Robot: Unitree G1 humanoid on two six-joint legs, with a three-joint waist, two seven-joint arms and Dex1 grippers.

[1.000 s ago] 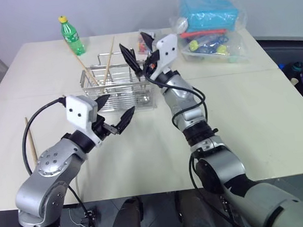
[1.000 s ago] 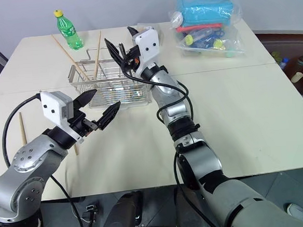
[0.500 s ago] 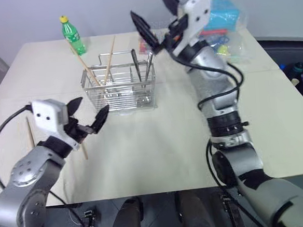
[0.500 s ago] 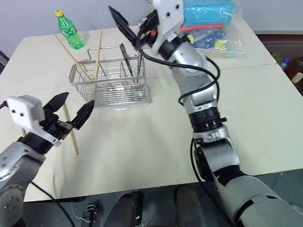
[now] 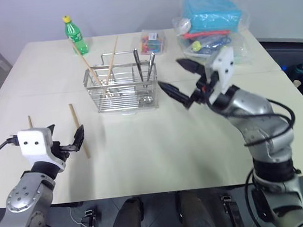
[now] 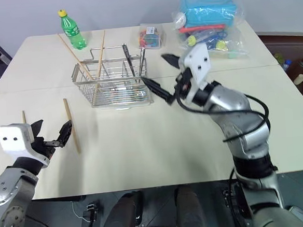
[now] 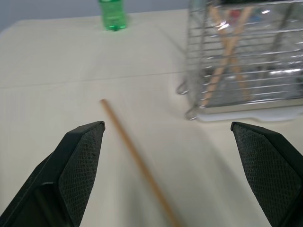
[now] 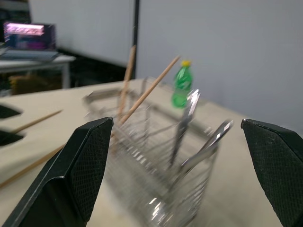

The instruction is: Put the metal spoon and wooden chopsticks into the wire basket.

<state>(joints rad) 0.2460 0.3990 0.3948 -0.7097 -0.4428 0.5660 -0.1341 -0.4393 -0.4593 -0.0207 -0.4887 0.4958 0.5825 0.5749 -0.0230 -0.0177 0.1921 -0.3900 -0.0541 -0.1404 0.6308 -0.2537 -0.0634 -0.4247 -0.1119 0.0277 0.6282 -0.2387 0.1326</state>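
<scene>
The wire basket (image 5: 121,87) at 12 o'clock holds two wooden chopsticks (image 5: 109,62) and two metal spoons (image 5: 150,67). Two more chopsticks (image 5: 79,131) lie at 9 o'clock. The left gripper (image 5: 66,142) and right gripper (image 5: 183,82) are wide open, holding nothing.

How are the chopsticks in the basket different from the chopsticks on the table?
The chopsticks in the basket lean upright and cross each other inside the wire basket. The chopsticks on the table lie flat and apart, side by side, near the left tool, which is open and holds nothing. Both pairs are thin, straight, light-brown wooden sticks.
</scene>
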